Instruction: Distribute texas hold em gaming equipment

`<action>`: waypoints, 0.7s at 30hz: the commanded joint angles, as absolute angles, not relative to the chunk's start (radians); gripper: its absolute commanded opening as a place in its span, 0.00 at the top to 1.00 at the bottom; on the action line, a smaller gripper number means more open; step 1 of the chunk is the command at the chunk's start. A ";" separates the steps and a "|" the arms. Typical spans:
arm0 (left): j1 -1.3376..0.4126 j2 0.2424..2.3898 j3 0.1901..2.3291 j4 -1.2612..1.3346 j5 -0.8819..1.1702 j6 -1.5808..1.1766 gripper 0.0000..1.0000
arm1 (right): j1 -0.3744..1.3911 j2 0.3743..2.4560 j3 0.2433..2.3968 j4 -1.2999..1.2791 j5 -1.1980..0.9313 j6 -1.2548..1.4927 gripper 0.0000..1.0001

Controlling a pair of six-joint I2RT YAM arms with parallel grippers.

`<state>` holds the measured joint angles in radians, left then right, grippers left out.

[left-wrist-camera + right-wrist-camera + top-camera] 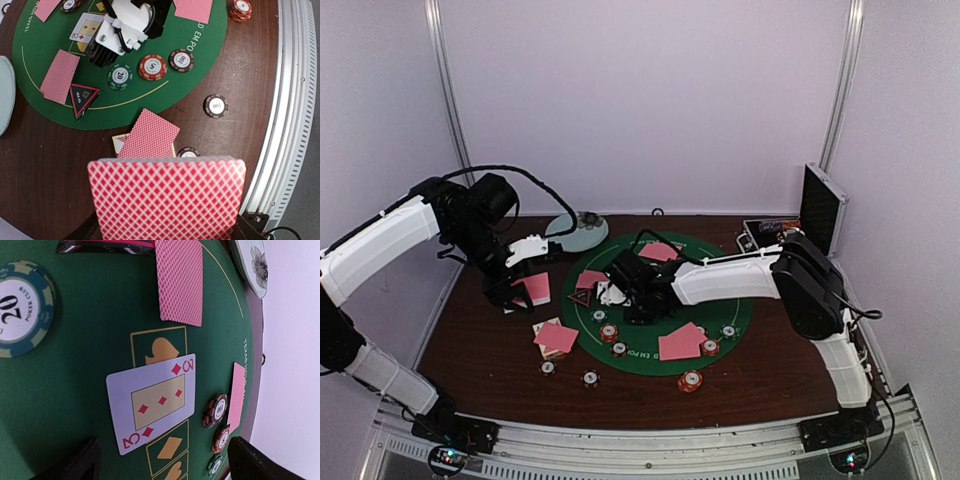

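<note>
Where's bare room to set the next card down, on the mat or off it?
Free: brown wooden tabletop near right, between the round green mat edge and the right arm's base; also near-left wood, left of the stray striped chips. Crowded: the mat's left half around the open right gripper: pink-backed cards, chips, red-black triangle marker.

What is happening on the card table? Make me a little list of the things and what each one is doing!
left gripper: shut on the pink-backed deck, over the brown table
right gripper: open, low over the green mat
face-up card: three of diamonds, flat on the mat below the right gripper
chips in a row: green 20 chip, red chip, dark 100 chip
triangle marker: on the mat, near its edge
</note>
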<state>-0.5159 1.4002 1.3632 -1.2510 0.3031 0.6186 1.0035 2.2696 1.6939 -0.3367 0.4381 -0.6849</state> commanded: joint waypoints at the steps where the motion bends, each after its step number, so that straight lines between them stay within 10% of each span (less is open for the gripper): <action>1: -0.514 1.381 1.374 -1.254 0.322 0.634 1.00 | 1.008 2.192 1.659 -0.369 0.414 -0.637 0.08; 21: -0.514 1.379 1.389 -1.256 0.332 0.635 1.00 | 0.863 1.971 1.772 -0.543 0.344 0.039 0.01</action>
